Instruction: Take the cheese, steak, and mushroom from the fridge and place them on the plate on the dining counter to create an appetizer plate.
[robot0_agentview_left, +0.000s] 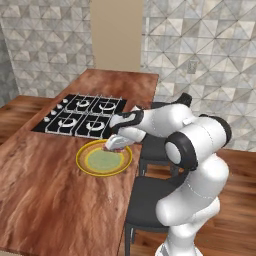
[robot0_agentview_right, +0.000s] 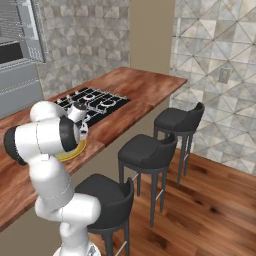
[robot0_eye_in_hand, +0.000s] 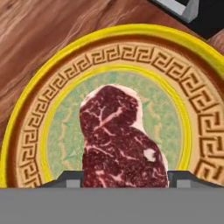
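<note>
- The gripper (robot0_agentview_left: 116, 144) is hovering over the far-right part of the plate (robot0_agentview_left: 85, 167), pointing down at it in the left base view.
- The steak (robot0_eye_in_hand: 120, 140) is sitting between the two fingers (robot0_eye_in_hand: 65, 179), which are standing at either side of its lower edge in the hand view; the jaws are closed on the steak, holding it at a wide spread.
- The steak is showing dark red with paler marbling and a pale fatty edge along its upper right side.
- In the hand view the steak is lying over the pale green centre of the plate (robot0_eye_in_hand: 26, 131); whether it is touching the plate or hanging just above it I cannot tell.
- The plate is showing a bright yellow rim, a brown key-pattern band inside it, then the green centre.
- The plate is resting on the counter (robot0_agentview_left: 45, 200), just in front of the cooktop (robot0_agentview_left: 82, 116) and near the counter's right edge.
- In the right base view the arm is covering most of the plate; a strip of yellow rim (robot0_agentview_right: 70, 155) is showing beside the elbow.
- Three dark stools (robot0_agentview_right: 147, 150) are standing in a row along the counter's outer side, on a wood floor.
- A corner of the cooktop (robot0_eye_in_hand: 183, 8) is appearing at the top right of the hand view, just beyond the plate rim.
</note>
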